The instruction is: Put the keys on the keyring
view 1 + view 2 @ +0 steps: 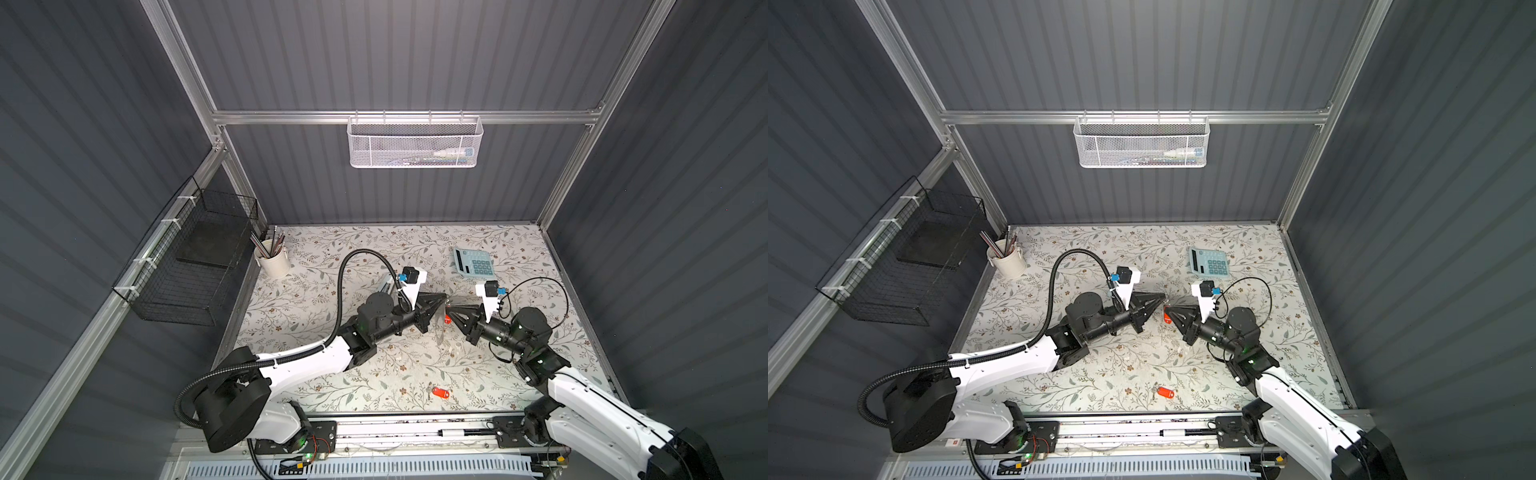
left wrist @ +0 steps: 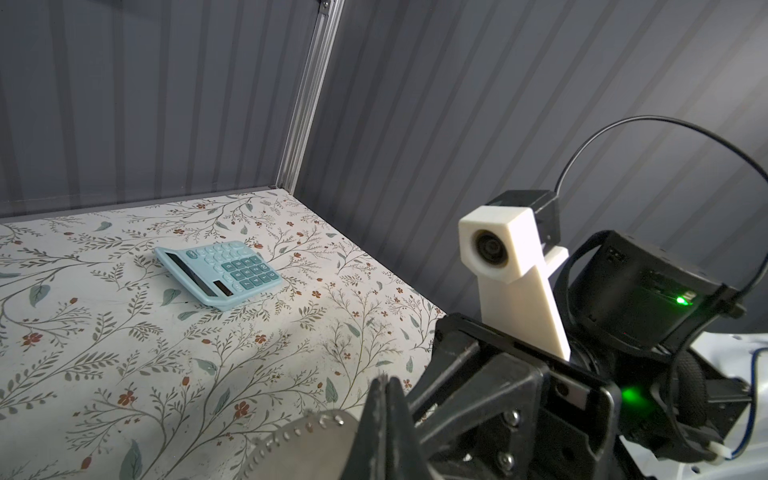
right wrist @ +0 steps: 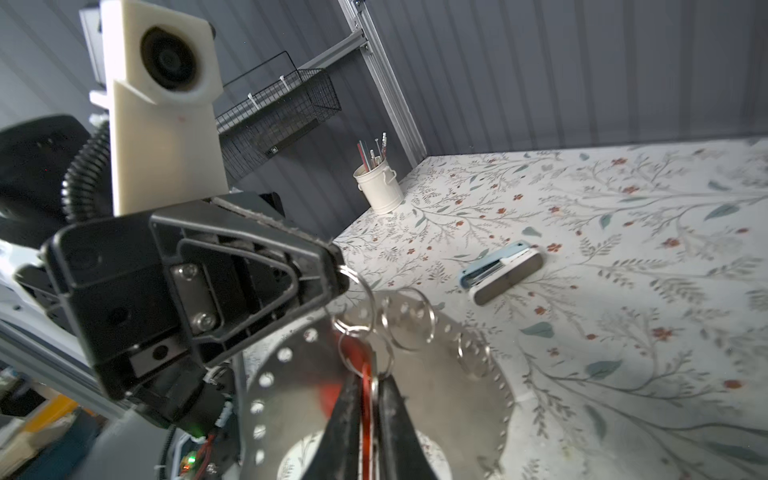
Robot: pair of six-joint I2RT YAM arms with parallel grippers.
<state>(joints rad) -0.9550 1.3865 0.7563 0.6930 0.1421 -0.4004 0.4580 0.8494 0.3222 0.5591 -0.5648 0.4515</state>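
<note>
Clenching the left pincer (image 3: 338, 270) fully on a small wire ring (image 3: 358, 283) at the scalloped rim of the keyring (image 3: 436, 374), with that gray plate hanging down from the closed tips. Meets it almost tip to tip with the right pincer (image 3: 368, 384), fingers (image 3: 345, 419) a narrow slit apart with one red key (image 1: 447, 319) between them; cannot tell whether pinching it or merely flanking it. Shows that key's metal loop (image 3: 353, 334) bunched with the wire rings on the plate's rim, just ahead of the right tips; linked or not, cannot tell. Finds the second key (image 1: 441, 392) flat on the table (image 1: 415, 365), well behind both pincers, toward the arm bases. Sees a pale blue stapler (image 3: 500, 272) lying beyond the right pincer's tips, past the plate. Spots a calculator (image 1: 473, 262) off the right pincer's far flank, and a cup of pencils (image 1: 272, 259) well behind the left pincer's wrist, in the corner.
</note>
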